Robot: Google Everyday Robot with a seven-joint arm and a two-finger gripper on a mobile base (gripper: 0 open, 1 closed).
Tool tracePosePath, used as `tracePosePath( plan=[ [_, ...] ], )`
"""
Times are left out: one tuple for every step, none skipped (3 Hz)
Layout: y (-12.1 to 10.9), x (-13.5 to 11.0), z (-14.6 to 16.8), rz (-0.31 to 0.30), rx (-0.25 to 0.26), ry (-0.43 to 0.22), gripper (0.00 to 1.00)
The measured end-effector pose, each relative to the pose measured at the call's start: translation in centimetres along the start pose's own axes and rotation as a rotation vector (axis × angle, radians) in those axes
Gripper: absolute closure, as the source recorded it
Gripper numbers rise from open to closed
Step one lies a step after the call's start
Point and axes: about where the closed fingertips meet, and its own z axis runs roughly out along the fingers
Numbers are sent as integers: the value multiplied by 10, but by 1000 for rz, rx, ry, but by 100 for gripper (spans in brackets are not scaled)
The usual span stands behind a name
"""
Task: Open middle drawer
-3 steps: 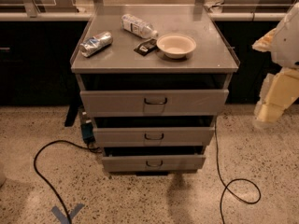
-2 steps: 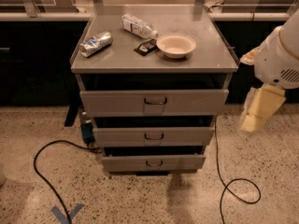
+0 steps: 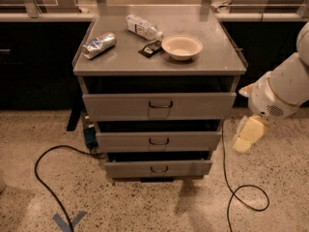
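The grey metal cabinet (image 3: 159,64) has three drawers stacked at its front. The middle drawer (image 3: 193,141) has a low, wide grey front with a small dark wire loop handle (image 3: 159,141) at its centre, and it sits slightly out, like the other two. The top drawer (image 3: 203,105) is taller. The bottom drawer (image 3: 188,168) is the narrowest. My gripper (image 3: 248,137) hangs pale yellow from the white arm (image 3: 280,93), to the right of the cabinet at middle-drawer height and apart from it.
On the cabinet top lie a crumpled silver can (image 3: 99,45), a plastic bottle (image 3: 143,27), a dark packet (image 3: 150,48) and a white bowl (image 3: 182,46). Black cables (image 3: 46,170) (image 3: 246,195) loop on the speckled floor on both sides. A blue object (image 3: 90,135) sits at the cabinet's left. Dark counters stand behind.
My arm and gripper have swung left and down from the right edge of view, coming closer to the cabinet's right side. The drawers have not moved.
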Motion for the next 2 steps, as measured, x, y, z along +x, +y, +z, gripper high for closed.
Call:
tracePosePath(
  plan=[
    [-6,11,46,41,-55,-61,0],
    [-6,11,46,40,-55,-61,0]
  ],
)
